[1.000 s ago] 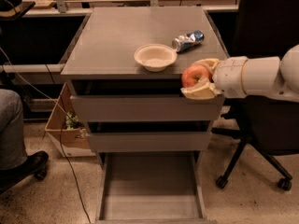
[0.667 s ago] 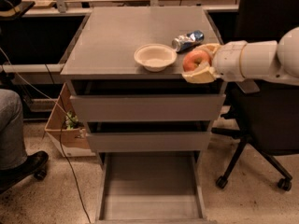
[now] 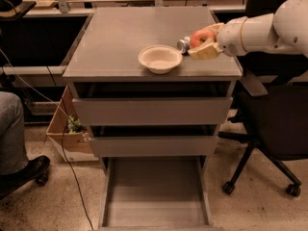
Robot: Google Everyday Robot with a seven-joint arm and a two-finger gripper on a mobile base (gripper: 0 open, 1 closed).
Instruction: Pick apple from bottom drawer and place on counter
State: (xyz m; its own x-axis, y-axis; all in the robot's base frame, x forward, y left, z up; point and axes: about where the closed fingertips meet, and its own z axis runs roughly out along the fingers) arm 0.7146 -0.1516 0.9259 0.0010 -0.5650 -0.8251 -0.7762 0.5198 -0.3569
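The apple [image 3: 200,37] is between the fingers of the tool [image 3: 204,41], which grips it tightly, over the right side of the counter [image 3: 120,37]. A bowl [image 3: 160,58] stands just left of the tool, and the bottom drawer [image 3: 156,196] is pulled out well below it.

White rounded arm [image 3: 269,28], tan end effector [image 3: 204,41] over the counter [image 3: 120,37]

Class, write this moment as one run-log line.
tool: shut on apple | position: over counter right edge, beside bowl | bottom drawer: open

claw [image 3: 206,43], apple [image 3: 200,37] in it: over counter [image 3: 115,42], right edge | bowl [image 3: 160,59]: left | can [image 3: 183,44]: behind
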